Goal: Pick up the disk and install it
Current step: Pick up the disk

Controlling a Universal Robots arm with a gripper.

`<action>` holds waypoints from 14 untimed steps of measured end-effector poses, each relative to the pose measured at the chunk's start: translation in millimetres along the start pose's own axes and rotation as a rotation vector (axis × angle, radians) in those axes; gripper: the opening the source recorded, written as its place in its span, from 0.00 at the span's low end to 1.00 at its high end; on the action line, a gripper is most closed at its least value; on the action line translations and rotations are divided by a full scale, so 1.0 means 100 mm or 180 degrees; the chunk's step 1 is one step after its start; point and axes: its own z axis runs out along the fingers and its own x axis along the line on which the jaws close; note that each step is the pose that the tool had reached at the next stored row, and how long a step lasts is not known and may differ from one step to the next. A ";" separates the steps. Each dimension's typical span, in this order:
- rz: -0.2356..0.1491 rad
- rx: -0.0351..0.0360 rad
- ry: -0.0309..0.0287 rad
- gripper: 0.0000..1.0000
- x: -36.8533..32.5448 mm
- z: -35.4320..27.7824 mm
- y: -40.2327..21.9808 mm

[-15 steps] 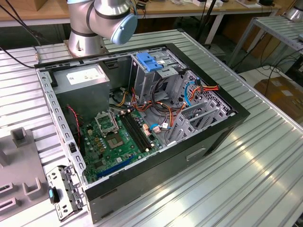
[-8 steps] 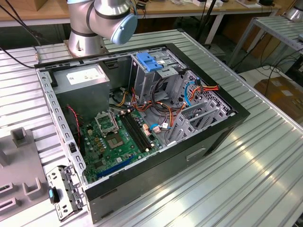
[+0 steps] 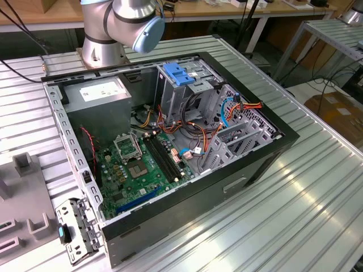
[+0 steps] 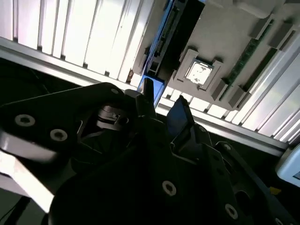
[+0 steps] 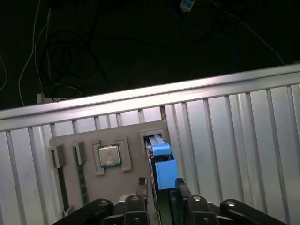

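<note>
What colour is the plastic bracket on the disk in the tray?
Blue plastic bracket, clearest in the first wrist view.

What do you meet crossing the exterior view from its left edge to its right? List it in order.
Grey fixture tray → power supply → blue caddy → orange and blue cables → bare ribbed table.
</note>
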 end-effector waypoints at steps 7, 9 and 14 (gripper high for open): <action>-0.0221 -0.0001 0.0000 0.54 -0.008 0.198 0.101; -0.0221 0.0000 -0.0001 0.54 -0.043 0.255 0.106; -0.0228 0.0000 0.0000 0.54 -0.045 0.368 0.106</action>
